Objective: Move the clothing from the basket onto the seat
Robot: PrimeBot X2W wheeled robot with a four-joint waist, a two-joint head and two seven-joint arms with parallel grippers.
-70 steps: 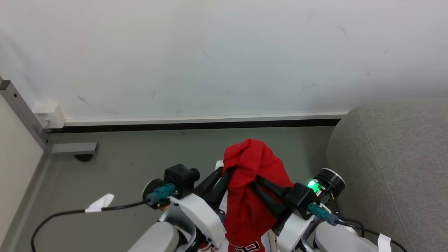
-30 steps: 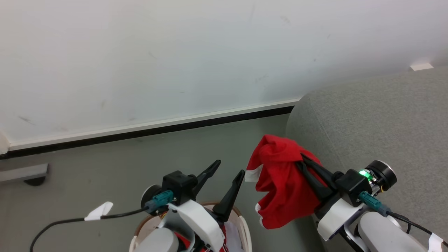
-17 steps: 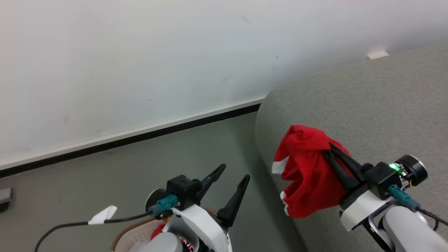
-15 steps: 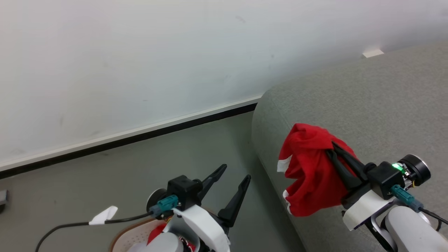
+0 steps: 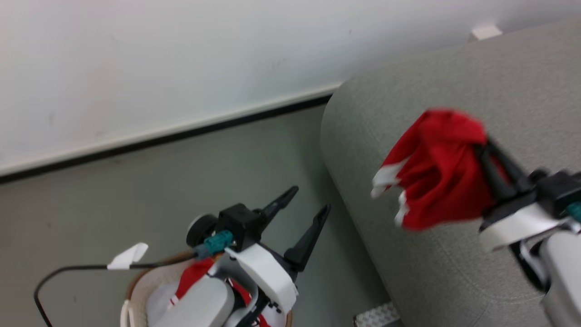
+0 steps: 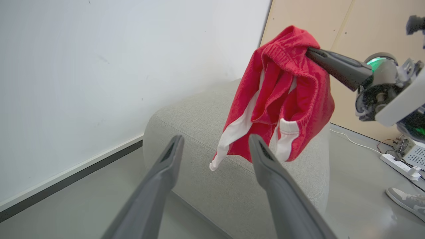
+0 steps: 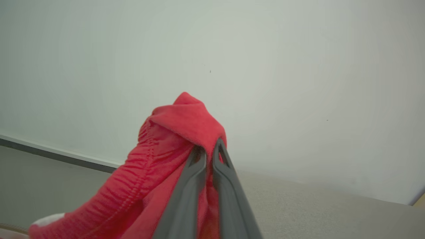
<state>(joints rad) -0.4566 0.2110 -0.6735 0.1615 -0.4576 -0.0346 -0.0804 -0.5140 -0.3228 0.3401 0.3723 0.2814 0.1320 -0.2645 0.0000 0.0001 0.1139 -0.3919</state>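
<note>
A piece of the clothing, a red garment (image 5: 440, 172) with white trim, hangs in the air over the seat (image 5: 408, 263), a large grey sofa. My right gripper (image 5: 481, 145) is shut on its bunched top edge, and the right wrist view shows the fingers pinched into the red cloth (image 7: 172, 146). My left gripper (image 5: 311, 198) stands open with nothing in it, above the basket (image 5: 136, 290) at the lower left. More red and white clothing (image 5: 190, 277) lies in the basket, partly hidden by my left forearm. In the left wrist view the hanging garment (image 6: 285, 93) is in front of the sofa (image 6: 186, 132).
A white wall with a dark skirting strip (image 5: 181, 131) runs behind the grey floor. Past the sofa, the left wrist view shows a power strip (image 6: 398, 162) with a cable and a person's shoe (image 6: 405, 202) on the floor. A black cable (image 5: 68, 272) trails left of the basket.
My right gripper has carried the red garment to the right, further over the sofa. The head camera has turned too. The left gripper stays open over the basket.
</note>
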